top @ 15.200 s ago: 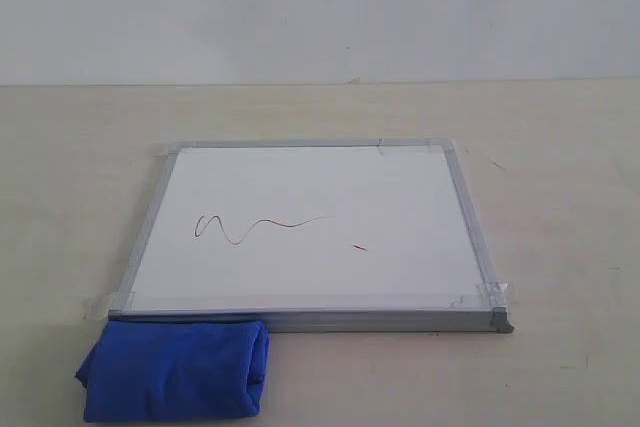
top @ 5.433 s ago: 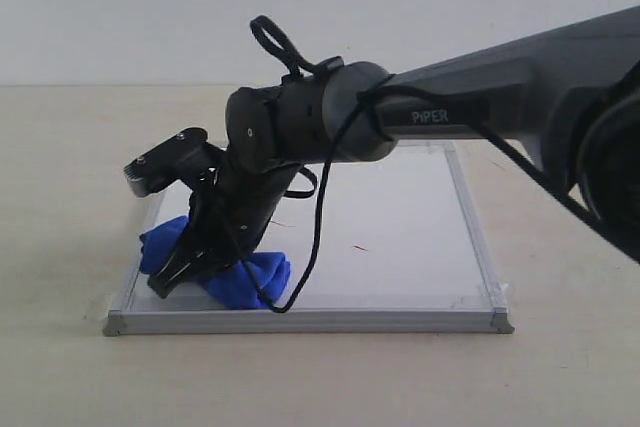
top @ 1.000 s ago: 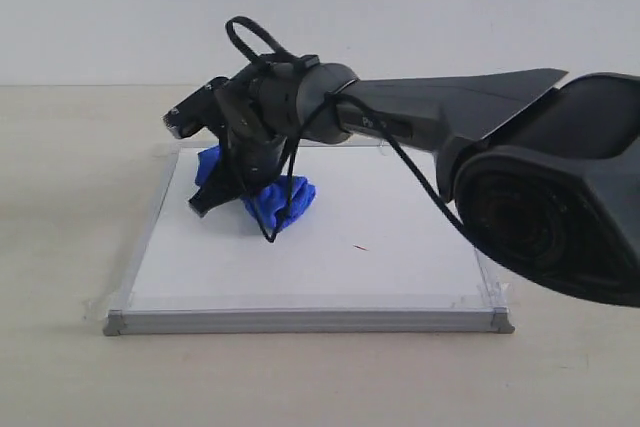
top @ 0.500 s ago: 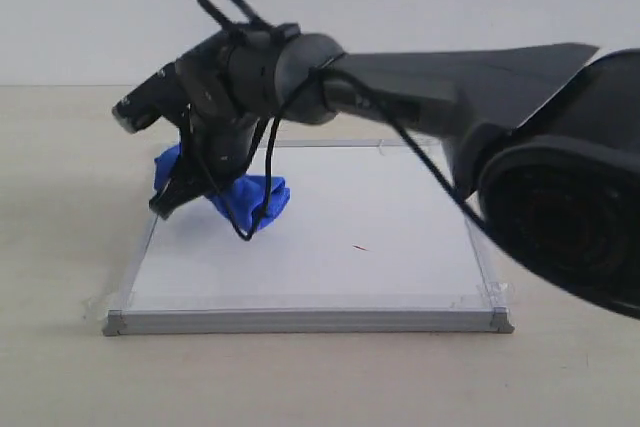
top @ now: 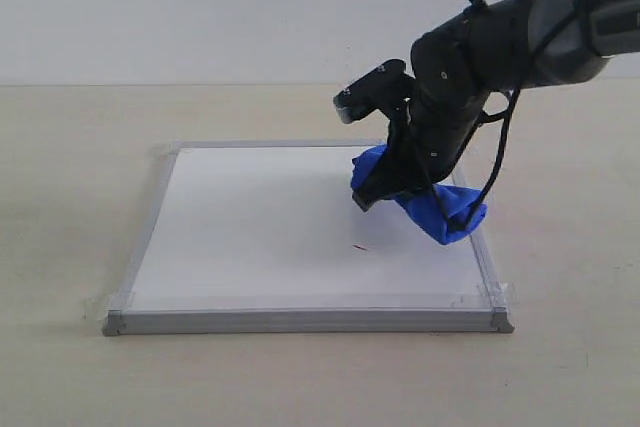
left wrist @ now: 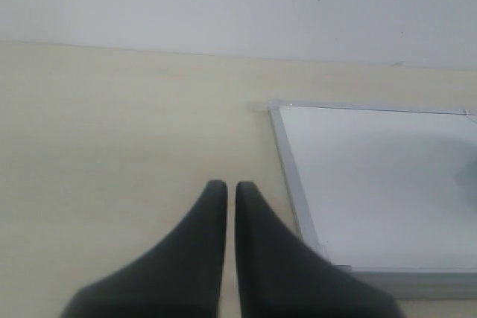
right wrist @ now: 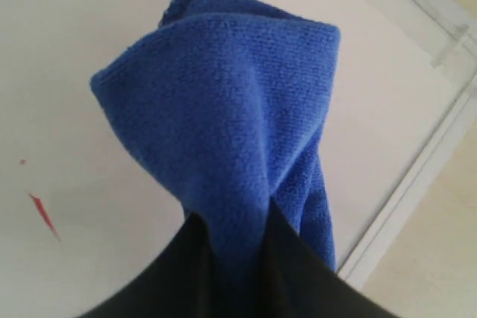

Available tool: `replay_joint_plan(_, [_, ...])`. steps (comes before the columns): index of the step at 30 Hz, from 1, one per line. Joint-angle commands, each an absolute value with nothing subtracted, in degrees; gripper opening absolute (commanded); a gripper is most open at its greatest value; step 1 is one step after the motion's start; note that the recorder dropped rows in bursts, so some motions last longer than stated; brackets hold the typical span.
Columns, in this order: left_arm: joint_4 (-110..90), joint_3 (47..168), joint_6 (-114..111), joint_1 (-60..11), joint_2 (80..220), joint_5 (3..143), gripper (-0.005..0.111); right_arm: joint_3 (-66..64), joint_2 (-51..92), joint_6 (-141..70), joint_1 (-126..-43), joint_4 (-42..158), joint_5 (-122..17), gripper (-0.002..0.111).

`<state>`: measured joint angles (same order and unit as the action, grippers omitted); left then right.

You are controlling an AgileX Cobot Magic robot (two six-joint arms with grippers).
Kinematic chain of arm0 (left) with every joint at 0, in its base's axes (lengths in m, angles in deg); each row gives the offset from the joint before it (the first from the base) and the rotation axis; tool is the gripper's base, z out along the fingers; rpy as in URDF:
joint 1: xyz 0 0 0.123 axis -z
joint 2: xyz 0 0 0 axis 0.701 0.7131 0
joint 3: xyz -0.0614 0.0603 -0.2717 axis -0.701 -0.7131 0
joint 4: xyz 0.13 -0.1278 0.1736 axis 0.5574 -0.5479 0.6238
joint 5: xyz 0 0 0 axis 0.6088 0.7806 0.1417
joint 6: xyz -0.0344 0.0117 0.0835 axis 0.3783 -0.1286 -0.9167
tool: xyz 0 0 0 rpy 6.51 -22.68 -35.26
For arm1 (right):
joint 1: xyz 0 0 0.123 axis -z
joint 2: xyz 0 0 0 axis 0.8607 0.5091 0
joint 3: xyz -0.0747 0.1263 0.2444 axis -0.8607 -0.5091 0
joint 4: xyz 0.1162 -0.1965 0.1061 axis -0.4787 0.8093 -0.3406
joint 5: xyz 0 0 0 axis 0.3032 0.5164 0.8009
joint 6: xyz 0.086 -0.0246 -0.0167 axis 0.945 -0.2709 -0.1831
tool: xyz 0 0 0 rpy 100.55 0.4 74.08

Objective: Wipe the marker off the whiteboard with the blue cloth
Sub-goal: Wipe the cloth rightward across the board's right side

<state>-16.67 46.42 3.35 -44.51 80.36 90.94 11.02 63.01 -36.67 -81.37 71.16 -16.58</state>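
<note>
Right fingers (right wrist: 182, 273) pinch blue cloth (top: 432, 209) on whiteboard (top: 250, 217); marker dash (top: 360, 247) nearby.

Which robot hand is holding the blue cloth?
The right gripper: its jaws pinch the blue cloth over the whiteboard. The left gripper is shut on nothing, over the table beside the board.

Lighting is bright, flat and diffuse. No glare on the whiteboard (top: 250, 237), just a faint soft shadow on it right under the blue cloth (top: 440, 209). Exterior view is sharp, but the dark arm (top: 500, 42) loses detail. Left wrist view is slightly hazy, with a grey shadow smudge on the board. Right wrist view: cloth weave crisp, whiteboard frame behind it out of focus.
</note>
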Motion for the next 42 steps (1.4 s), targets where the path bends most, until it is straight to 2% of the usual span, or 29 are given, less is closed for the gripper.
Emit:
replay_joint_plan(1, [-17.02, 46.61, 2.99, -44.48, 80.21, 90.66, 0.004, 7.13, 62.3, -35.04, -81.11, 76.51, -21.42, 0.0])
replay_joint_plan(9, [-17.02, 46.61, 2.99, -44.48, 80.21, 90.66, 0.004, 3.42, 65.96, -38.58, -82.99, 73.52, -23.18, 0.0])
replay_joint_plan(19, [-17.02, 46.61, 2.99, -44.48, 80.21, 90.66, 0.004, 3.16, 65.96, -62.12, -92.79, 48.4, -23.6, 0.0])
replay_joint_plan(22, [-17.02, 46.61, 2.99, -44.48, 80.21, 90.66, 0.004, 3.16, 65.96, -64.81, -94.0, 47.43, -24.12, 0.0])
replay_joint_plan(28, [-17.02, 46.61, 2.99, -44.48, 80.21, 90.66, 0.004, 3.16, 65.96, -47.38, -87.74, 61.65, -30.28, 0.0])
replay_joint_plan(34, [-17.02, 46.61, 2.99, -44.48, 80.21, 90.66, 0.004, 3.16, 65.96, -31.73, -81.64, 77.06, -28.51, 0.0])
replay_joint_plan(38, [-17.02, 46.61, 2.99, -44.48, 80.21, 90.66, 0.004, 3.16, 65.96, -30.58, -83.59, 77.33, -28.24, 0.0])
replay_joint_plan(42, [-17.02, 46.61, 2.99, -44.48, 80.21, 90.66, 0.004, 3.16, 65.96, -32.73, -90.54, 76.54, -28.35, 0.0])
